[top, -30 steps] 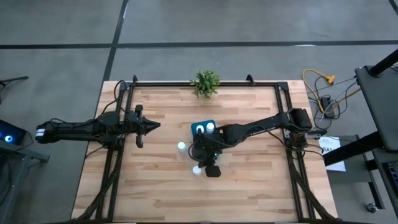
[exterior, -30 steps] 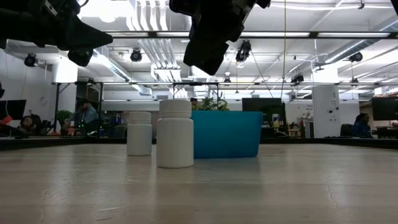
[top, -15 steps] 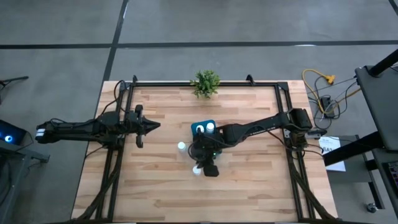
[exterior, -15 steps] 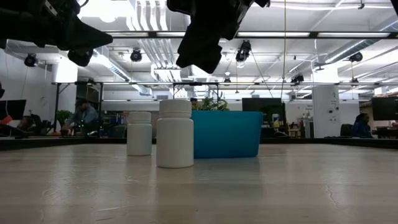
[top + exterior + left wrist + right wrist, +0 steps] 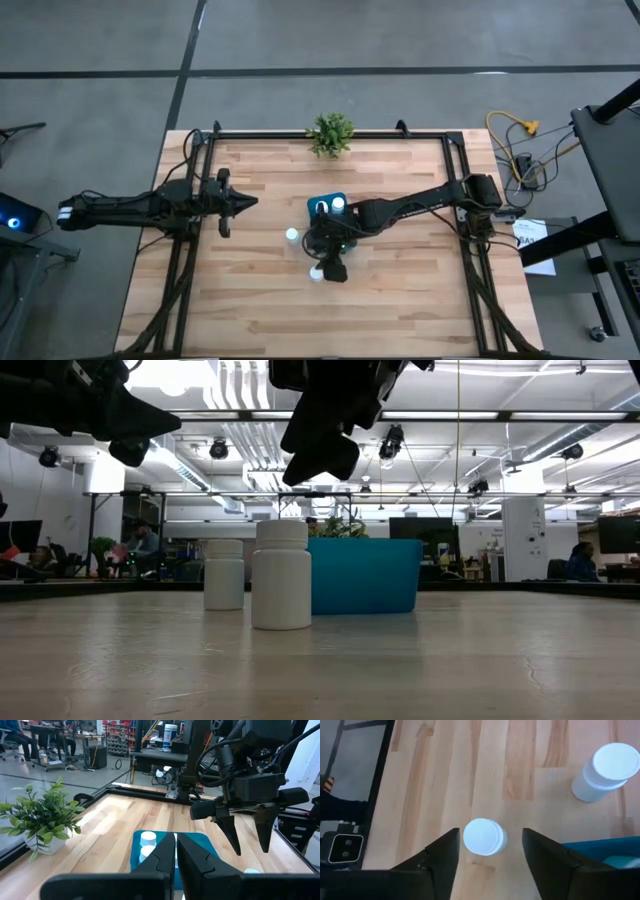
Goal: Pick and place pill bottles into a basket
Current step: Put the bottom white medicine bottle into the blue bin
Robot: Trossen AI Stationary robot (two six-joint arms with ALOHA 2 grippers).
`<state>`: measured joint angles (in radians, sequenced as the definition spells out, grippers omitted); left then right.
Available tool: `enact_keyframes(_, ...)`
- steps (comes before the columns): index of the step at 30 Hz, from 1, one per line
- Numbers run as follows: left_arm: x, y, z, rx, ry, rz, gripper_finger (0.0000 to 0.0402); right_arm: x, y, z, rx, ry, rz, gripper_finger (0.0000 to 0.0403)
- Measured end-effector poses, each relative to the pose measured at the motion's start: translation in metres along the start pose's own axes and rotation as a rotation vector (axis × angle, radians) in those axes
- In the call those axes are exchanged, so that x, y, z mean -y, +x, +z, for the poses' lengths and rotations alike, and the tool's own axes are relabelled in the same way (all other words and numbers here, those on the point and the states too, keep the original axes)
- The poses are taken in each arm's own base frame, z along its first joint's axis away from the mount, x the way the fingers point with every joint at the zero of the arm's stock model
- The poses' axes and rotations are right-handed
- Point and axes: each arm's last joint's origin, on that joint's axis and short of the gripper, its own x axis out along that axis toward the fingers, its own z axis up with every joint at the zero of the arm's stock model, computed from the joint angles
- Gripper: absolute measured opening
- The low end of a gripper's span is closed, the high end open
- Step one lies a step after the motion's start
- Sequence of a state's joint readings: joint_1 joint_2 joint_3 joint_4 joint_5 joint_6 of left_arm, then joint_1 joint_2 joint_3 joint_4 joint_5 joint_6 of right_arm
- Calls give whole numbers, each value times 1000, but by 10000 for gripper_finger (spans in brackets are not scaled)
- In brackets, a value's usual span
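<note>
Surface (image 5: 400,290): I see pale wood planks, butcher-block style, inside a black metal frame; grey concrete floor around it.

Right fingers (image 5: 490,852): spread, hanging above the surface with nothing between them. I see one bottle (image 5: 485,836) upright straight below the gap, untouched. In the left wrist view the same pair (image 5: 248,832) points down, tips well apart.

Second bottle (image 5: 606,771): upright on the wood, off to one side of the right fingers and clear of them.

Basket (image 5: 325,208): teal, just beyond the right fingers, near mid-surface. I count two white caps (image 5: 148,838) inside it in the left wrist view; how many more it holds I cannot tell.

Low view: two bottles stand on the wood, the nearer one (image 5: 281,575) overlapping the basket (image 5: 370,575) behind it, the other (image 5: 224,574) just beside it; the right arm's dark bulk hangs above them.

Left fingers (image 5: 176,855): pressed together, holding nothing, aimed at the basket from well off, over the surface's left side (image 5: 248,202).

Plant (image 5: 331,133): small, green, potted, at the far edge of the surface.

Room: open workshop, ceiling lights and ducting, desks, racks, and seated people (image 5: 143,547) far behind. Yellow cable (image 5: 515,135) on the floor near the right arm's base.
</note>
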<state>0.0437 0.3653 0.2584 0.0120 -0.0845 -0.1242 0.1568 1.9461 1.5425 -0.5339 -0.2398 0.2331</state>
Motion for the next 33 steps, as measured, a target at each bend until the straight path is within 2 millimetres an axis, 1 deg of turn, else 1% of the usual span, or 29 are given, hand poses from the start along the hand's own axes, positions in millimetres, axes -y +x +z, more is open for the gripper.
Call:
enact_keyframes(8, 0, 0, 0, 0, 0, 0, 0, -8, 2, -2, -7, 8, 12, 254)
enact_keyframes(23, 0, 0, 0, -2, 0, 0, 0, -8, 2, -2, -4, 71, -1, 346)
enact_keyframes(27, 0, 0, 0, -2, 0, 0, 0, -8, 2, -2, -4, 78, -3, 359)
enact_keyframes(33, 0, 0, 0, -3, 0, 0, 0, -12, 3, -4, -11, 60, 8, 358)
